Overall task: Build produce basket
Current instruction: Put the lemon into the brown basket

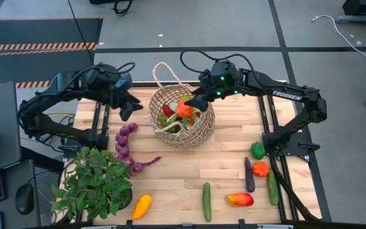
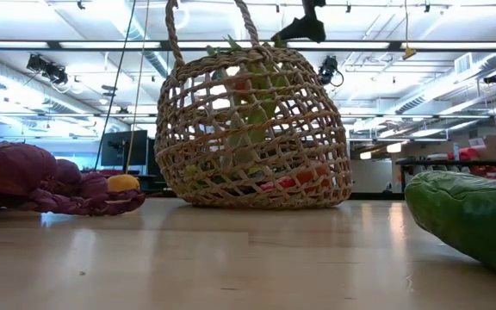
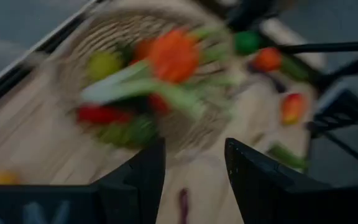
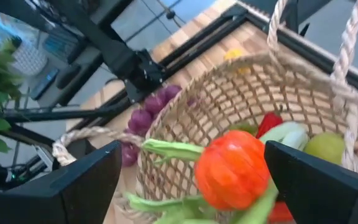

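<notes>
Both arms flank the basket (image 1: 182, 117) near the table's (image 1: 189, 172) far edge.

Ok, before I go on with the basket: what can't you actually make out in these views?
- Basket bottom layer: high view, hidden under the orange tomato-like fruit and the leek.
- Right gripper: low view shows only its dark tip at the top edge.
- Left wrist view: motion-blurred, so the produce there can't be seen in fine detail.
- Green item, low view: cut off by the right edge.
</notes>
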